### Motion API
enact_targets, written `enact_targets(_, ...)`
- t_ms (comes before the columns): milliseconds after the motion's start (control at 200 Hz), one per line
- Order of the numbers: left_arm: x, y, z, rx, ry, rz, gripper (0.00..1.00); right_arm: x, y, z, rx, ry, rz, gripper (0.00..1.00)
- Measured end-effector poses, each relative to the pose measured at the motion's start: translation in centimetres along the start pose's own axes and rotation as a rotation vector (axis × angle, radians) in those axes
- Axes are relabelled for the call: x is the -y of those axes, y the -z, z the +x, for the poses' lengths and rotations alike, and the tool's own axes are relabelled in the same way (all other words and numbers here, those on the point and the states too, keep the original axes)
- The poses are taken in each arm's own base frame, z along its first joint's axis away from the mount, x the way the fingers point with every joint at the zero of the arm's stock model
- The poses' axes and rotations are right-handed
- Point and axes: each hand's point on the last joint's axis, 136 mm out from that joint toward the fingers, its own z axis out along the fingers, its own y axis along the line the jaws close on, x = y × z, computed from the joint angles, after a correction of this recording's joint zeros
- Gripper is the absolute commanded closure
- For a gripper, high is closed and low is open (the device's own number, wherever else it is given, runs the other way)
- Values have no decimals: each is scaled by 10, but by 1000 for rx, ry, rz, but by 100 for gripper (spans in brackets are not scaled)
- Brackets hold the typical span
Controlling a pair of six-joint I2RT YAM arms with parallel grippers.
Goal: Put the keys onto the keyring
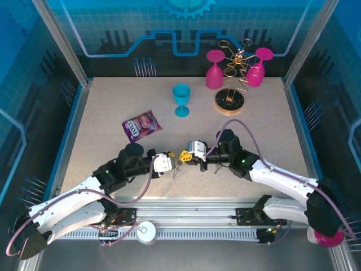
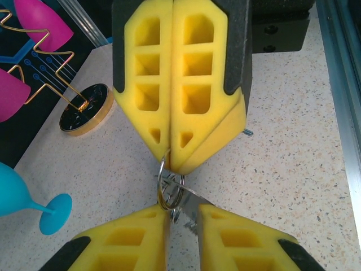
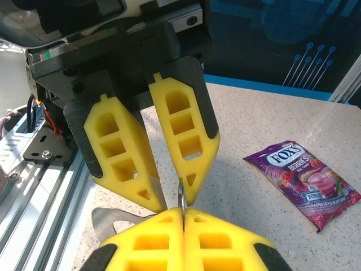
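Observation:
Both grippers meet well above the near middle of the table. My right gripper (image 1: 184,154) (image 3: 183,212) is shut on a thin silver ring of the keyring (image 3: 181,197) (image 2: 163,189), which stands on edge between its yellow pads. Several small rings hang together there. My left gripper (image 1: 176,160) (image 2: 183,212) faces it tip to tip, its jaws narrowly apart with the silver key (image 2: 198,204) spanning the gap between them. The key's blade reaches up into the ring cluster. Its flat head (image 3: 110,221) sticks out below the left fingers.
A purple candy bag (image 1: 141,124) lies at the left of the table. A blue goblet (image 1: 181,99) stands behind the grippers. Two pink goblets (image 1: 214,70) flank a gold wire stand (image 1: 231,96) at the back. A metal rail (image 1: 186,217) runs along the near edge.

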Motion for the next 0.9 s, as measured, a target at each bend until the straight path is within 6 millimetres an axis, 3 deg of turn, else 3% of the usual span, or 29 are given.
enact_targets(510,-1,-1,2,-4,2,-2,80,-7,-5,8,-72,12,-44,100)
enact_targets(645,1,-2,3,-6,7,12,92,-7,-9,6,-77,17,-46,100)
enact_targets(820,3,-2,4,-9,10,22,100,-6,-10,7,-84,29,-46,100)
enact_targets(900,4,-2,4,-10,8,23,100,-6,-9,8,-86,29,-43,80)
